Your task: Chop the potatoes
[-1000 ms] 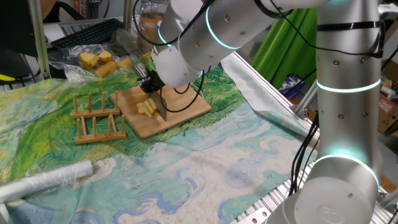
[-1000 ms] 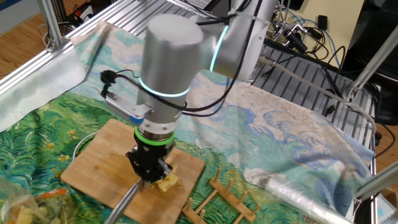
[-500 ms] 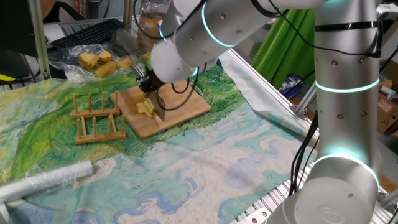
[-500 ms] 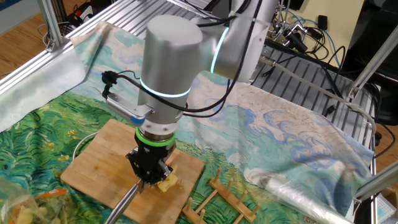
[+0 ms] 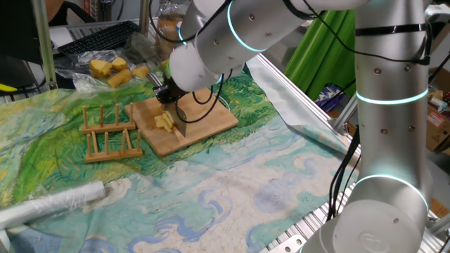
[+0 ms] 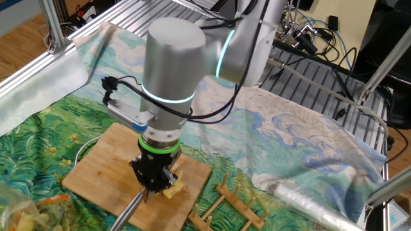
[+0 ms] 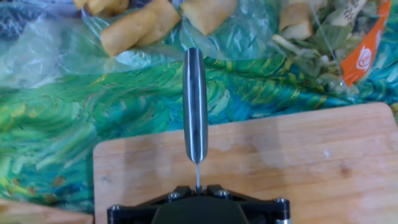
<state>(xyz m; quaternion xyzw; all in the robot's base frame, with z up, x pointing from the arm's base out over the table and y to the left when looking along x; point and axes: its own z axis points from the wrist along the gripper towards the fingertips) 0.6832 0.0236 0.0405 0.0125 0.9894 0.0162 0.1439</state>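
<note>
hand view: one knife (image 7: 195,106), one cutting board (image 7: 311,162).

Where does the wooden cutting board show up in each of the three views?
One fixed view: the cutting board lies upper centre, right of the wooden rack, under the gripper.
The other fixed view: lower left, the potatoes near its right edge beneath the gripper.
Hand view: it fills the lower half, the knife reaching over its far edge.
Shared landmark: the green painted cloth under the board.
</note>
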